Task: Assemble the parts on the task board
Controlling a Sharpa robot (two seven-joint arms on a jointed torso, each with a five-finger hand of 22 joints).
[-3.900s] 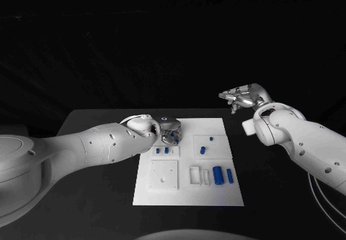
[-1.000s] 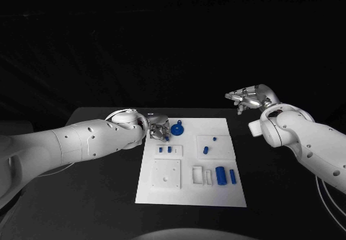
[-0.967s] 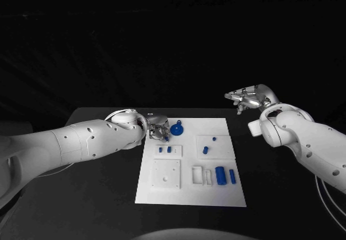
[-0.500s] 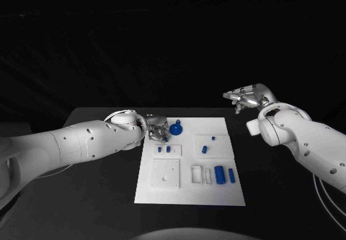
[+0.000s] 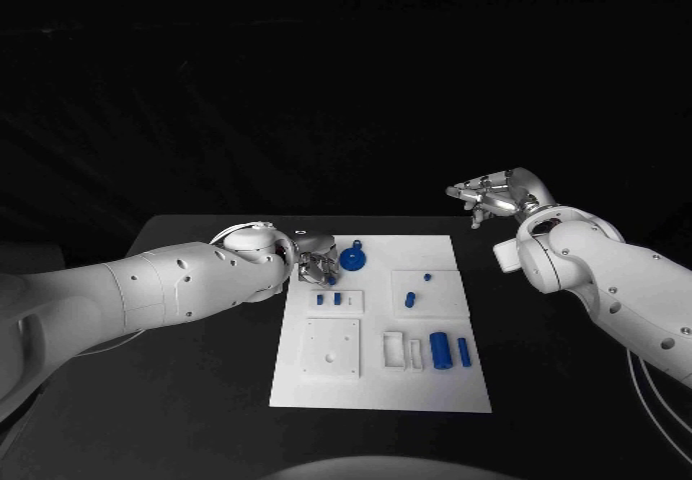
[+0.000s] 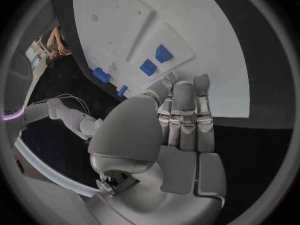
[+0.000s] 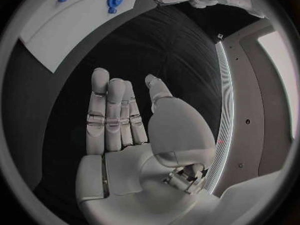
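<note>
Now, nearest, blue parts [image 5: 438,351] lie untouched on the board [image 5: 378,395]. Farther back, the left hand [image 5: 316,255] has drawn off a round blue part [image 5: 353,261], empty, fingers curled. Farthest, the right hand [image 5: 488,193] hovers empty, fingers apart.

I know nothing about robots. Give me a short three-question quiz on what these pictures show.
1. True or false: the right hand rests on the white board.
2. Which blue piece lies nearest the left hand? A) the round gear B) the long pegs at the board's near right.
3. Fill in: the right hand's fingers hold ____.

Key: 1. False, it hangs in the air off to the side, beyond the table's far right corner. 2. A. 3. Nothing.
</note>
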